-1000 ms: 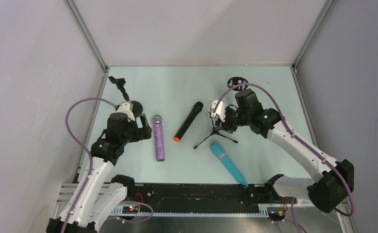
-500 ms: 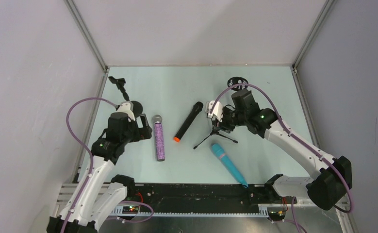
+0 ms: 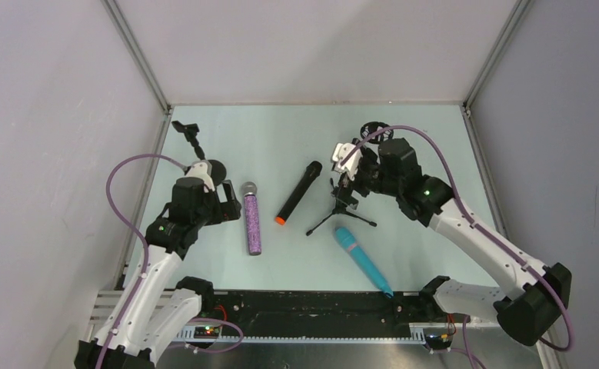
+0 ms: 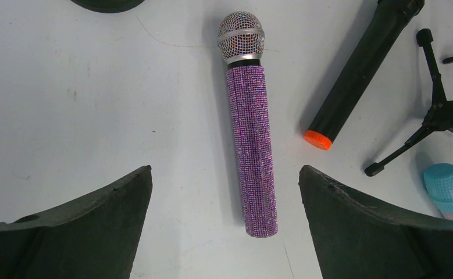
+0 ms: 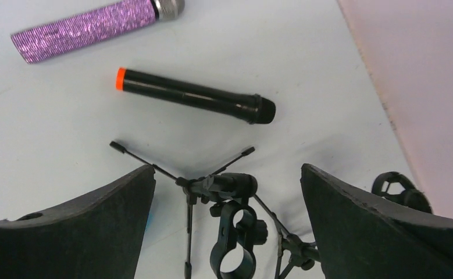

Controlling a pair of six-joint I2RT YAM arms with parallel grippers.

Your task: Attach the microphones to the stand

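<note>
Three microphones lay loose on the worktop (image 3: 296, 131) while both hands hung open above it.

The right hand (image 5: 228, 168) was spread wide over the tripod stand (image 5: 215, 186), which stood on its legs with its round clip showing low between that hand's fingers; whether they touched it could not be told. The left hand (image 4: 225, 168) was just as wide apart, gripping nothing, with the purple microphone (image 4: 250, 145) lying flat straight under the gap, its silver mesh head pointing away from the hand. The blue microphone (image 3: 361, 257) lay on the near side of the right hand, just beyond the stand's feet. The black microphone (image 3: 297, 192), orange at one end, lay between the two hands, beside the purple one.
</note>
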